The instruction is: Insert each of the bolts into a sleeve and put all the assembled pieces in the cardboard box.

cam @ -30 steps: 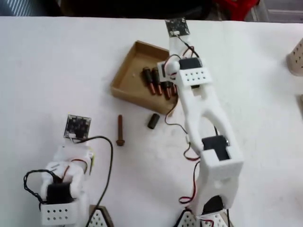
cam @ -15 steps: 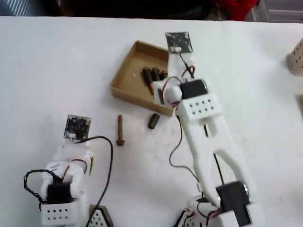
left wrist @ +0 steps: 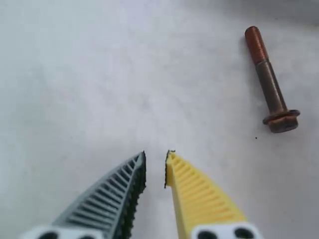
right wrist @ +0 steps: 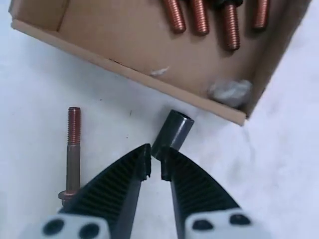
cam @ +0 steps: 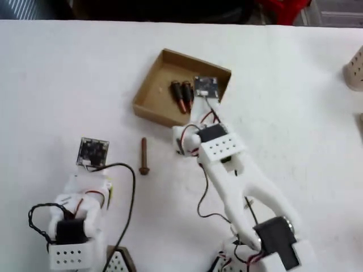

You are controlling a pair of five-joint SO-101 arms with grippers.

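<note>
Back from over the cardboard box [cam: 148, 85] comes the right arm, its wrist now above the box's near edge. The right gripper [right wrist: 155, 162] has its jaws drawn almost together, only a slit between them and nothing held. Their tips sit right at the near end of the loose black sleeve [right wrist: 173, 133]; whether they touch it I cannot tell. The sleeve lies on the white table [cam: 68, 73] just outside the box wall, pointing slantwise at it. The loose bolt [right wrist: 73, 149] lies near the sleeve, apart from it, with its flanged head toward the arms. Inside the box, four threaded copper ends [right wrist: 199, 17] of the assembled pieces lie side by side. Farther off, the left gripper [left wrist: 155, 167] hangs over bare table, jaws likewise nearly together and empty, the bolt lying near it.
</note>
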